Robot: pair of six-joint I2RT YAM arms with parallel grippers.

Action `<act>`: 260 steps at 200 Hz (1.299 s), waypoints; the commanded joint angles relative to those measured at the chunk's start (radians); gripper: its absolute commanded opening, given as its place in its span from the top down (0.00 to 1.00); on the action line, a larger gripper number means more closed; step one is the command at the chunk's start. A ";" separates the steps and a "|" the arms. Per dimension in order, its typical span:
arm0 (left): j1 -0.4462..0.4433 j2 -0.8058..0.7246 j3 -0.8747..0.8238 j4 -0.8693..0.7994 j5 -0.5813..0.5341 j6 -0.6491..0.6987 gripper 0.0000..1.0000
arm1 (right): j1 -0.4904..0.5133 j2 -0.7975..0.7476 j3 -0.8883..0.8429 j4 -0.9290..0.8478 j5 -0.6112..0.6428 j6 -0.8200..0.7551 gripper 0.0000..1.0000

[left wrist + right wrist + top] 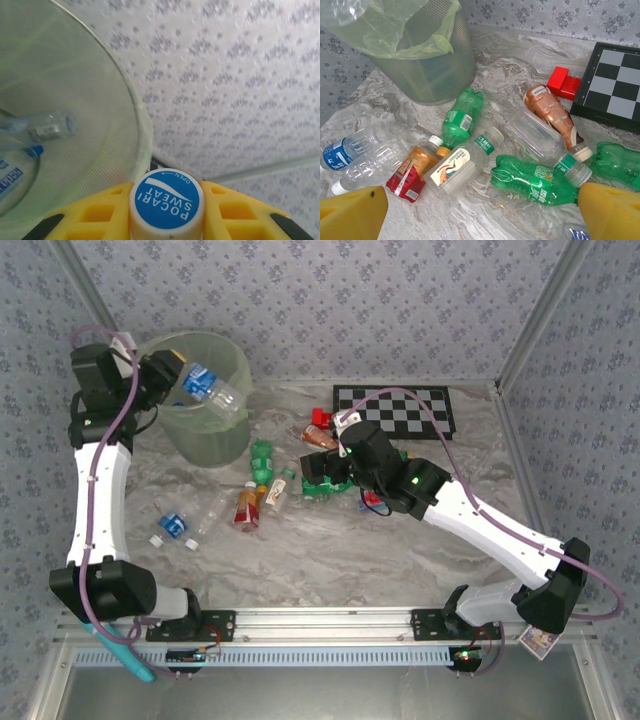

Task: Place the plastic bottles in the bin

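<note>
My left gripper (178,376) is shut on a clear bottle with a blue label (207,386), held over the mouth of the pale-green bin (236,358). In the left wrist view its blue Pocari Sweat cap (166,199) sits clamped between the yellow fingers (90,215), beside the bin's rim (141,125); another clear bottle (49,125) lies inside. My right gripper (480,217) hangs open above the pile, nothing between its fingers. Below it lie a crushed green bottle (535,181), a clear white-labelled bottle (461,163), an upright-pointing green bottle (463,117) and an orange-red one (411,173).
A red block (563,82) and the black-and-white checkerboard (616,87) lie at the back right. A brown bottle (551,112), a flattened clear bottle (535,134) and a blue-labelled bottle (347,150) also lie on the marble table (330,550). Patterned walls close the back and sides.
</note>
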 commanded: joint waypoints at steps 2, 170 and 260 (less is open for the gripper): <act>0.030 -0.033 0.025 0.092 -0.087 -0.091 0.76 | -0.007 -0.027 0.029 -0.005 0.015 -0.018 0.00; 0.022 0.188 0.043 0.314 -0.449 -0.404 0.76 | -0.007 -0.065 0.004 -0.012 0.050 -0.012 0.00; 0.024 0.185 0.111 0.138 -0.450 -0.291 0.08 | -0.010 -0.059 -0.002 -0.016 0.053 0.002 0.00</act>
